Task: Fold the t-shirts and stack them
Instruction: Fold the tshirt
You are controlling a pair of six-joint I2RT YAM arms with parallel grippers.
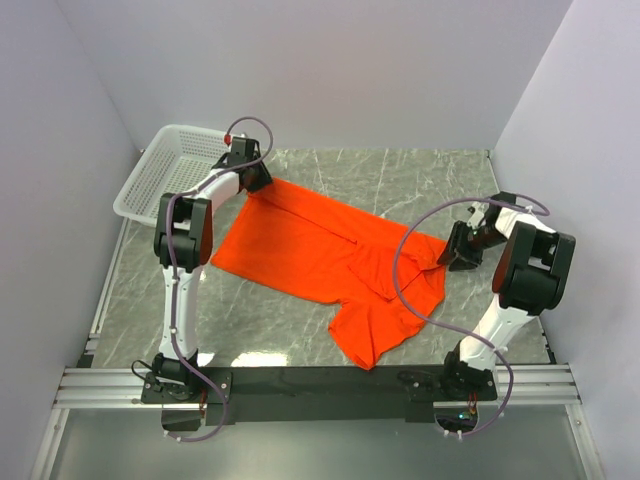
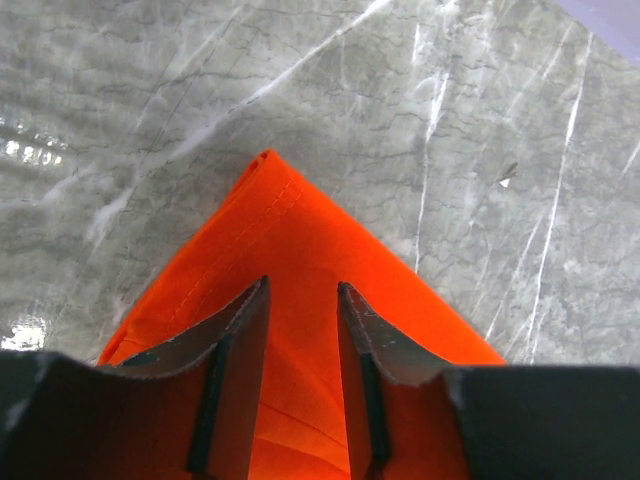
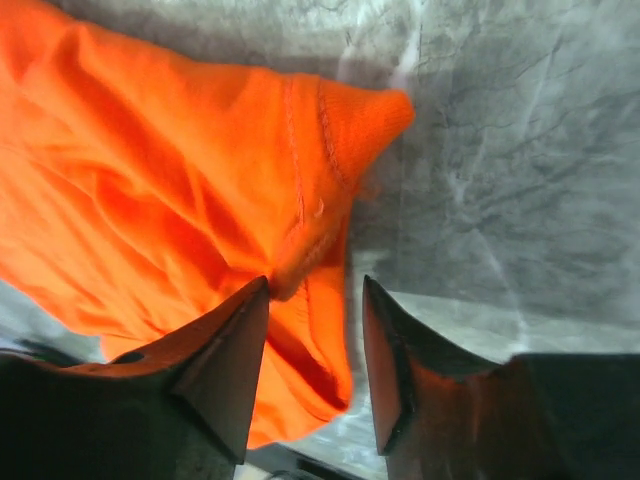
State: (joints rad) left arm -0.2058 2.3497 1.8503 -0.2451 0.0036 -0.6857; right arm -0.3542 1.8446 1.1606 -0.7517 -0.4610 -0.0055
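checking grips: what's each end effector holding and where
Nothing held: left end effector open over a t-shirt corner, right end effector open beside its hem.

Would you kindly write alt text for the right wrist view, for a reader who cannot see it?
A rumpled orange-red t-shirt fills the left of the view, with a stitched edge running down between the parted fingers of the right end effector. The grey marbled table shows on the right.

A white mesh basket sits at the far left corner of the grey marbled tabletop.
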